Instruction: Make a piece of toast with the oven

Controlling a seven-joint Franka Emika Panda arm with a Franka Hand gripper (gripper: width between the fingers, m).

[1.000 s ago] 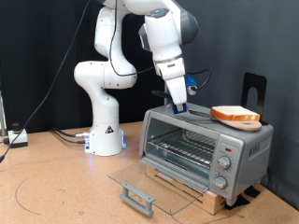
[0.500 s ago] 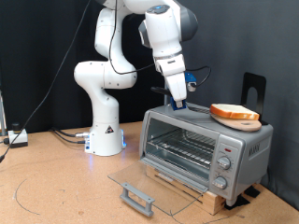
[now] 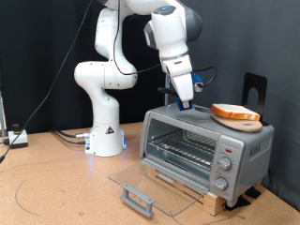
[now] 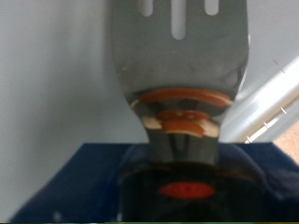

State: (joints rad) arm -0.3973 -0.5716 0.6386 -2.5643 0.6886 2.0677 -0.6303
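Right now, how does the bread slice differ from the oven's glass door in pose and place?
The golden-crusted bread slice sits high, on a round board on top of the silver-grey toaster oven; the oven's clear glass door lies low, swung fully open in front of it. The slice is opaque tan; the door is see-through with a grey handle. Both lie roughly flat. The pincer is over the oven top, at the exterior view's left of the slice.
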